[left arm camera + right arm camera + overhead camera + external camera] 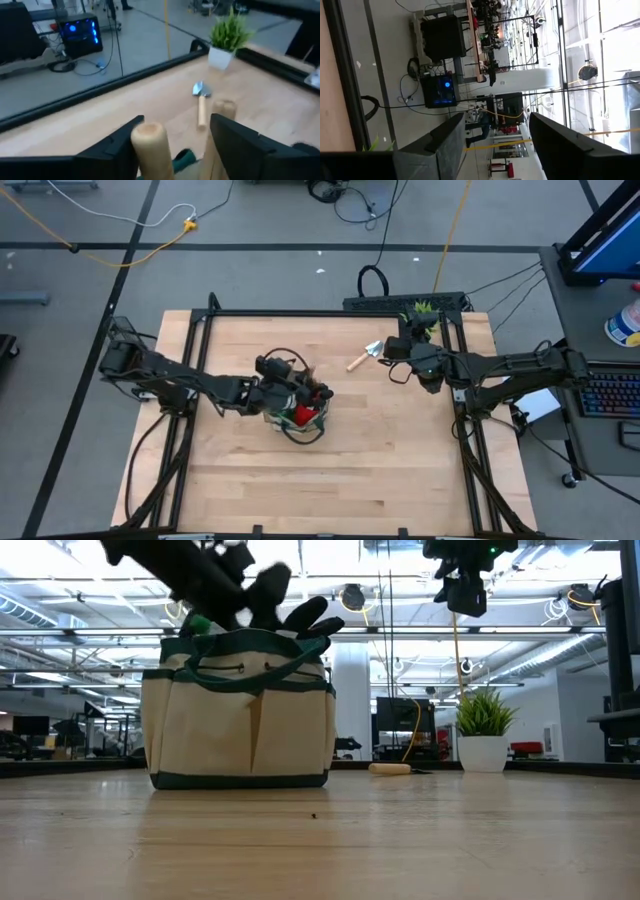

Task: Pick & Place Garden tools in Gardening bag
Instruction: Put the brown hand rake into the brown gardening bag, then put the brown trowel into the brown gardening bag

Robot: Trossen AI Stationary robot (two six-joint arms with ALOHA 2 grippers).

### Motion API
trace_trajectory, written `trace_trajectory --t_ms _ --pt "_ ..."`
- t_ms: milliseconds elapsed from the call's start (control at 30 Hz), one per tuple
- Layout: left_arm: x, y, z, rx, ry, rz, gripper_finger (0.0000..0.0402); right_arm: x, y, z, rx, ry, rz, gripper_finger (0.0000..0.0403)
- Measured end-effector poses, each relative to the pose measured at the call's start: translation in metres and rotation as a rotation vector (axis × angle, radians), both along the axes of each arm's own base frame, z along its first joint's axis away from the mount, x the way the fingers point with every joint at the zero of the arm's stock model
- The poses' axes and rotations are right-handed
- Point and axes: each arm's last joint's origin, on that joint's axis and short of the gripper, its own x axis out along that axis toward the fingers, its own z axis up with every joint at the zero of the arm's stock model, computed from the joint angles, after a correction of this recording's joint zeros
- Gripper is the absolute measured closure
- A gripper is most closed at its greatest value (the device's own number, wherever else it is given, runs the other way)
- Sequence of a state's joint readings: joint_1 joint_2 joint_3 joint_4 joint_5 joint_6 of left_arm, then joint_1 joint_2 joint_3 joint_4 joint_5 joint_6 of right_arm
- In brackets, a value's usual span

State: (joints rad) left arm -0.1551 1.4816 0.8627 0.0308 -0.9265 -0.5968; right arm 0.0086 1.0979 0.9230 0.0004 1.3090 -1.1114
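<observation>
Left wrist view, wooden handle (150, 145) between open fingers (112, 145)

Both pincers (172, 145) (492, 145) seemingly open, raised

We count one gardening bag (298, 418) on the surface (400, 470); one trowel (362, 357) lying loose outside it; two wooden handles (150, 147) standing up out of the bag in the left wrist view; one red-and-black glove (301, 415) inside it; one potted plant (421, 315) at the far edge; two robot arms, each ending in one pincer, left pincer (318, 392) and right pincer (392, 348).
</observation>
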Motion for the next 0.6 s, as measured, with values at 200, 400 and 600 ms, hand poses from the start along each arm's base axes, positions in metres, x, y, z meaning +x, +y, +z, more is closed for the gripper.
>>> trace_trajectory --t_ms 200,400,600 --pt "-0.016 0.003 0.029 0.049 -0.026 -0.031 0.0142 0.0 0.0 0.0 -0.001 -0.001 -0.002 0.019" --pt "-0.04 0.005 0.065 0.101 -0.084 -0.074 0.0136 0.0 0.0 0.0 0.003 -0.017 -0.004 0.019" --pt "-0.071 0.007 0.095 0.107 -0.164 -0.093 0.0135 0.0 0.0 0.0 0.028 -0.109 -0.008 0.019"
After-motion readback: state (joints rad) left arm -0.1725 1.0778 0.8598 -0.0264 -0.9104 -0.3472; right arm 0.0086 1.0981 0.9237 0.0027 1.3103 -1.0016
